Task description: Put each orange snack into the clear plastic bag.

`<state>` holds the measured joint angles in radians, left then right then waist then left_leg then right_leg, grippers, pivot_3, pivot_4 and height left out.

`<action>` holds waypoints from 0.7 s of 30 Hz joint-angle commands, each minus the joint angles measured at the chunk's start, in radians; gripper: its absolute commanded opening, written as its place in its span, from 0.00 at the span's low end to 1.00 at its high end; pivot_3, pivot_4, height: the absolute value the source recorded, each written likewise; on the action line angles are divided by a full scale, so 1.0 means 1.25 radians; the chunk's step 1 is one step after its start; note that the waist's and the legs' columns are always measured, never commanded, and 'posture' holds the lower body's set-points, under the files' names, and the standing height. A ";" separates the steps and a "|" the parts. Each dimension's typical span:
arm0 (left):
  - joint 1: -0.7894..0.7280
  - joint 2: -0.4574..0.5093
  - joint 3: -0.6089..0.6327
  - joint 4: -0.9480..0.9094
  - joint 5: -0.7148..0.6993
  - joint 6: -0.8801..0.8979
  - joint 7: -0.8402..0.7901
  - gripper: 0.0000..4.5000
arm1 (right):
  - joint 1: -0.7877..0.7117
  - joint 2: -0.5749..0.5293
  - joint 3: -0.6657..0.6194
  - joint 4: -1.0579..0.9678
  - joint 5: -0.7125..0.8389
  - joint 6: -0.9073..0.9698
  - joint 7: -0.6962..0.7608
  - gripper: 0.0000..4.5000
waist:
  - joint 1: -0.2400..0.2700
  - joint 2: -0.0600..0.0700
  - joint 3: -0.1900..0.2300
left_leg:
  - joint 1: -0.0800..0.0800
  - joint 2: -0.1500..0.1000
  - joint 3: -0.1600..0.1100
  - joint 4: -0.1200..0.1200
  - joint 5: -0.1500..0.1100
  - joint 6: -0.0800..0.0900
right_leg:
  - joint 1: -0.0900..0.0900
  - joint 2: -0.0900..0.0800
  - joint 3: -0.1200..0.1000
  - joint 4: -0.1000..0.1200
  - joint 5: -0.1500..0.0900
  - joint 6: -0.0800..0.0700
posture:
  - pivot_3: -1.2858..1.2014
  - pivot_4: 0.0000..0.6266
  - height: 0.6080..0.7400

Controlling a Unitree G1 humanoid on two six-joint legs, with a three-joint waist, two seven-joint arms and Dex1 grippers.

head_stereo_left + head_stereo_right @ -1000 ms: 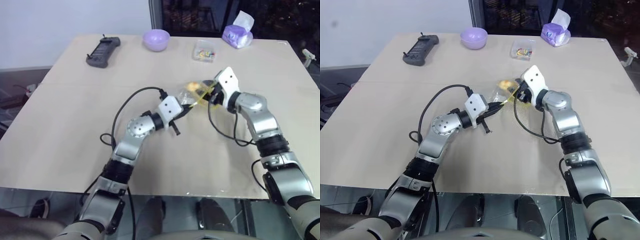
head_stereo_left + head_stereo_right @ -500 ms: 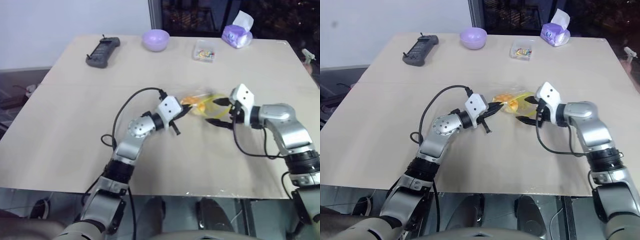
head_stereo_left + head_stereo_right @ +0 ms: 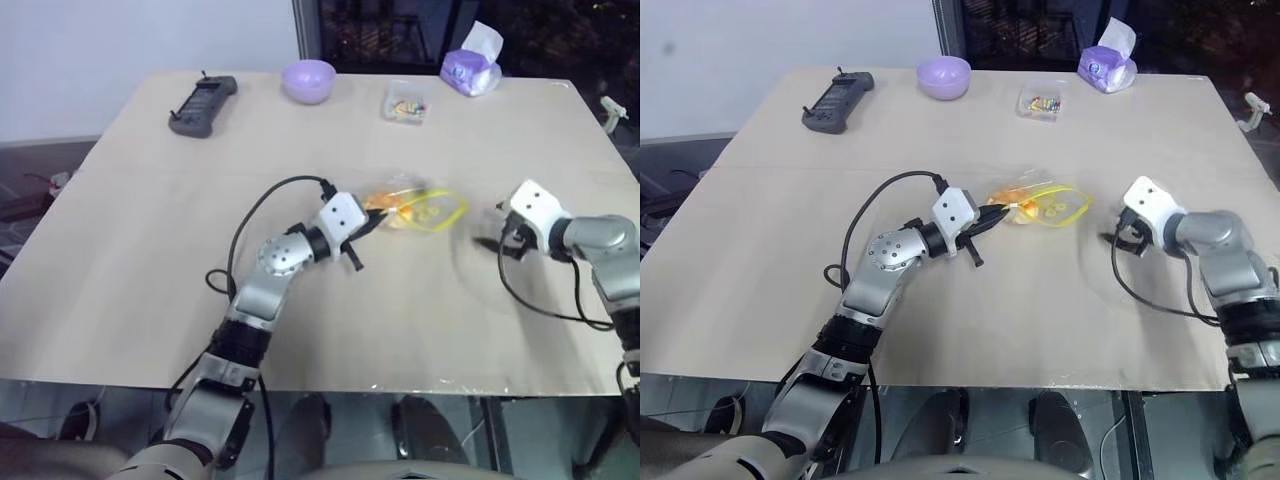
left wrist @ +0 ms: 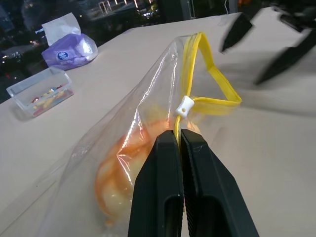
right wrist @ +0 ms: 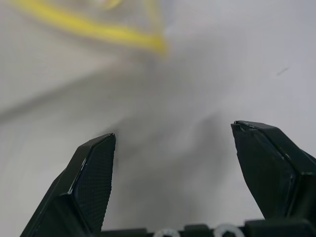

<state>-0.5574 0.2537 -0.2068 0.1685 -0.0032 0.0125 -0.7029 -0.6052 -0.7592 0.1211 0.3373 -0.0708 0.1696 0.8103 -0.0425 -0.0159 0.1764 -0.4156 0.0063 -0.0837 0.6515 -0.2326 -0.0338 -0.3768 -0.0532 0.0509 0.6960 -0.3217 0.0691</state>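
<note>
The left gripper (image 4: 178,143), fingers pinching the yellow seal strip, holds up the clear plastic zip bag (image 3: 415,207) w/ the round orange snack (image 4: 128,175) inside so the mouth gapes over the worktop (image 3: 150,250), while the right gripper (image 3: 1110,240), fingers spread & empty, hangs apart.

So the background stuff all sits along the far edge of the tabletop (image 3: 150,230), well away from both tools. There's a dark handheld controller (image 3: 203,104) far off to the left tool's left, lying flat at a bit of an angle. Next to it, a lilac bowl (image 3: 308,80). Past the tools' midpoint is a small clear box (image 3: 406,102) with colourful bits in it, and just right of that a purple tissue pack (image 3: 472,70) with a white tissue sticking up.
</note>
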 commanded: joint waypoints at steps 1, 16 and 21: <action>-0.010 0.000 0.001 -0.014 -0.009 -0.012 -0.002 0.00 | -0.031 0.035 -0.007 -0.009 -0.002 -0.057 -0.031 0.91 | 0.001 0.000 0.000 | 0.000 0.000 0.000 0.000 0.000 0.000 | 0.000 0.000 0.000 0.000 0.000 0.000 | 0.52 0.24 1.00; -0.008 -0.001 0.002 -0.017 -0.008 -0.011 0.003 0.00 | -0.044 0.081 0.005 -0.017 -0.014 -0.108 -0.027 0.12 | 0.001 0.000 0.000 | 0.000 0.000 -0.001 0.000 0.000 0.000 | 0.000 0.000 -0.001 0.000 0.000 0.000 | 0.52 0.24 1.00; -0.014 0.001 0.009 -0.009 -0.006 -0.018 0.009 0.00 | -0.046 0.076 -0.001 -0.016 -0.025 -0.105 -0.040 0.01 | 0.001 0.000 0.000 | 0.000 0.000 -0.001 0.000 0.000 0.000 | 0.000 0.000 -0.001 0.000 0.000 0.000 | 0.52 0.24 1.00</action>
<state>-0.5574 0.2553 -0.2065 0.1686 -0.0032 0.0125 -0.7025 -0.6452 -0.6497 0.1441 0.3347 -0.0946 0.0524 0.7773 -0.0406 -0.0159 0.1764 -0.4161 0.0058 -0.0844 0.6516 -0.2325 -0.0339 -0.3767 -0.0537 0.0502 0.6959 -0.3217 0.0691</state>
